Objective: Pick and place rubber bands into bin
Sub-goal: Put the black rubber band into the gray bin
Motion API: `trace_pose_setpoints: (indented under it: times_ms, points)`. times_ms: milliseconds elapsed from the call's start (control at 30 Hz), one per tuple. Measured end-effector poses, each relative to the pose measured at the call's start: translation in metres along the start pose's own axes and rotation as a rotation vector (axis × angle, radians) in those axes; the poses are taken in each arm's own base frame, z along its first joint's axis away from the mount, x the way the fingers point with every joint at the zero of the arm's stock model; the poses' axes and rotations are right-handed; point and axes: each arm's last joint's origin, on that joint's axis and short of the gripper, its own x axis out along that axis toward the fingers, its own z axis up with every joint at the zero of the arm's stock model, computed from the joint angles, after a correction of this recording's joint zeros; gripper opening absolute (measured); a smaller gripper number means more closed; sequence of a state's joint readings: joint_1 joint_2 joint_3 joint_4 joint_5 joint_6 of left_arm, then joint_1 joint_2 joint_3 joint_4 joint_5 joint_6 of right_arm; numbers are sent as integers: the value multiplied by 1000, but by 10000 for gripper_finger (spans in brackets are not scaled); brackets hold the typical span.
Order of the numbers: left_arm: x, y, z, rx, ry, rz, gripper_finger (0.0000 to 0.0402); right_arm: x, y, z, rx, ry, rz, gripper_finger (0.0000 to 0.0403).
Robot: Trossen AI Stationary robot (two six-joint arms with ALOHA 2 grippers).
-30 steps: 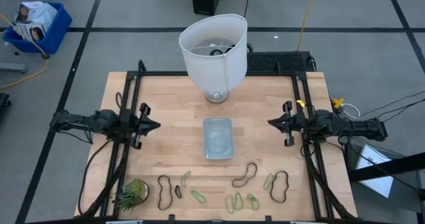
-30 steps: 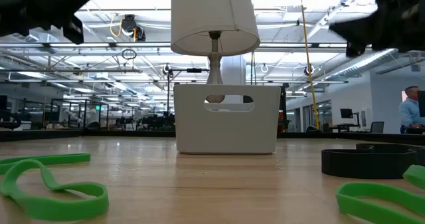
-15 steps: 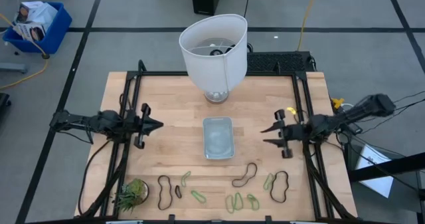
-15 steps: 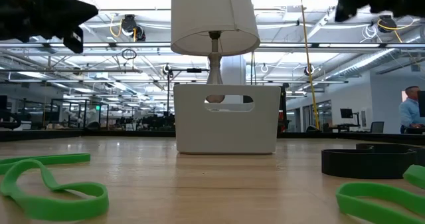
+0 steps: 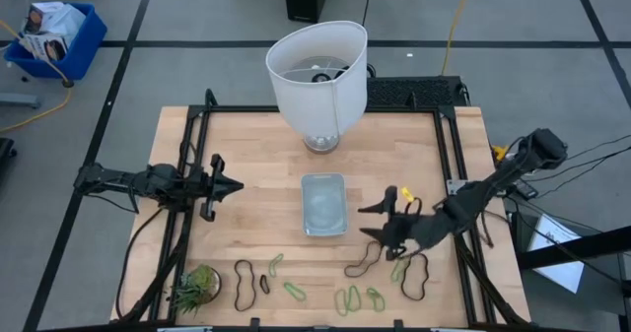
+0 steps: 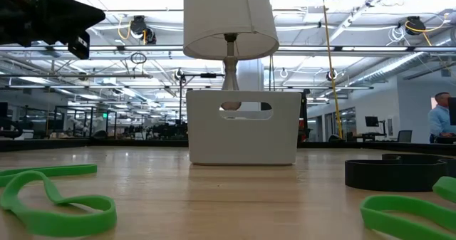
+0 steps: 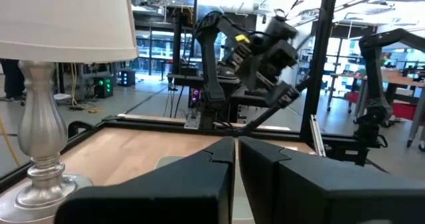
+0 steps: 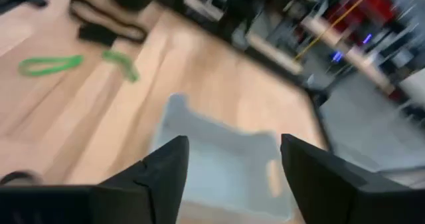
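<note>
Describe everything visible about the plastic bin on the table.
The bin is a small, shallow rectangular tray of opaque, pale grey plastic with rounded corners. It sits flat and upright on the wooden table, near the middle, just in front of the white lamp. In the high view it looks empty; the rubber bands all lie on the wood nearer the front edge. Nothing touches it. The right hand, open, hovers beside it; the low view shows a handle cut-out in one end wall.

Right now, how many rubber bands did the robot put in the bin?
None that I can see: the bin looks empty. The open right gripper holds nothing and is near a dark band. All the bands lie on the table. The left gripper waits.
</note>
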State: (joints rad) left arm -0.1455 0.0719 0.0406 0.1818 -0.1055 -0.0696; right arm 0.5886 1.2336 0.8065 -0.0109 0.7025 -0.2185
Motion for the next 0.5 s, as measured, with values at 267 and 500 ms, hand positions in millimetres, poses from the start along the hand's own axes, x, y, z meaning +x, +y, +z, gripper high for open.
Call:
trace_pose_setpoints:
  times_ms: [267,500]
  points:
    - [0,0,4,15,-39,-2,26,12,34,-18,85,140,126,255]
    - [0,0,5,19,-55,-3,26,23,48,-44,126,247,192,246]
